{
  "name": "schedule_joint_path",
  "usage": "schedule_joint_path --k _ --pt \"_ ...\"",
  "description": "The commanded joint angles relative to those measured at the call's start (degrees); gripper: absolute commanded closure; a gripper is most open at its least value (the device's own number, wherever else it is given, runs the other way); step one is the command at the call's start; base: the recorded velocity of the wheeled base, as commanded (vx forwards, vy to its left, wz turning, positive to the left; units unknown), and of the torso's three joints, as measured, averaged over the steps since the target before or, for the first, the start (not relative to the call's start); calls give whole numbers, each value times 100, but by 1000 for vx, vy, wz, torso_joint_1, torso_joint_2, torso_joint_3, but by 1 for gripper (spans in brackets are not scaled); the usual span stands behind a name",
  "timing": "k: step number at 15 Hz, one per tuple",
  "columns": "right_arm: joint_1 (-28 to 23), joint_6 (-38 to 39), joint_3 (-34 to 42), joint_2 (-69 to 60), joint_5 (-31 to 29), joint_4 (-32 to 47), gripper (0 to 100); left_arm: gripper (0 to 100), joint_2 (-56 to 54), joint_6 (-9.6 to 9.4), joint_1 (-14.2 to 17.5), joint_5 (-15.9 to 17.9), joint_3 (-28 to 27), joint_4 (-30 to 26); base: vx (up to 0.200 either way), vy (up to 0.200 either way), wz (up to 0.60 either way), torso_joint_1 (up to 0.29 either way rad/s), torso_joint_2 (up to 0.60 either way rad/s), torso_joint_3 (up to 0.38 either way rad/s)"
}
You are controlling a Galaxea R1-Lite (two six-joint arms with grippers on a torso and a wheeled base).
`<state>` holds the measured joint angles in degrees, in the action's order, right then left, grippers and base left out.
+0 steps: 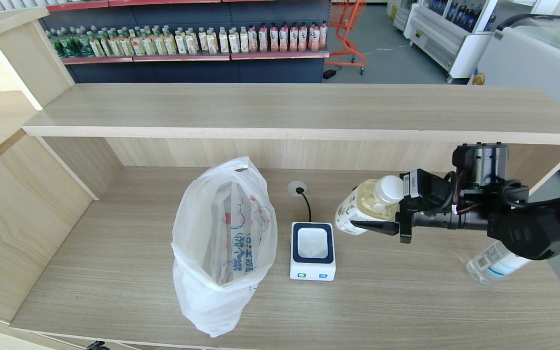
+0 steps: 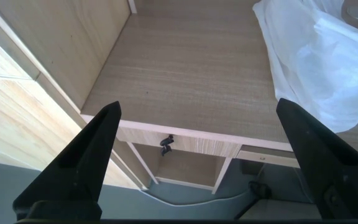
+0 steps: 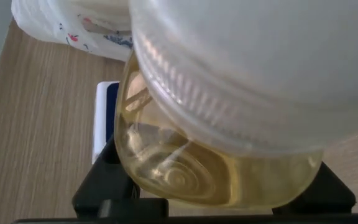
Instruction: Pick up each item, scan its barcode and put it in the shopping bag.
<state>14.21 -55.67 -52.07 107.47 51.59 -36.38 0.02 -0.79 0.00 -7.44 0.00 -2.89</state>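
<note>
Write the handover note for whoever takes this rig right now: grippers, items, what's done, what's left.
Left gripper: open, holding nothing, off the near edge of the counter.
Right gripper: shut on the tea bottle, held tilted in the air just right of the scanner.
Shopping bag: open, left of the scanner, with nothing inside.
Water bottle: standing on the counter at far right, partly under the right arm.
Done: nothing bagged yet.
Left: scan the tea bottle (no sign it has been scanned) and bag it, then the water bottle.
</note>
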Motion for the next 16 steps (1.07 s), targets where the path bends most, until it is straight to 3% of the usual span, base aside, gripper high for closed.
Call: schedule_joint_path --k 1,7,16 --pt "108 -145 -287 520 193 -1 100 0 -2 0 0 -3 0 -1 0 0 0 0 0 0" --pt "257 -594 -462 942 598 -10 100 0 6 0 0 -3 0 -1 0 0 0 0 0 0" --pt "389 -1086 -1499 1724 1090 -10 100 0 6 0 0 -3 0 -1 0 0 0 0 0 0"
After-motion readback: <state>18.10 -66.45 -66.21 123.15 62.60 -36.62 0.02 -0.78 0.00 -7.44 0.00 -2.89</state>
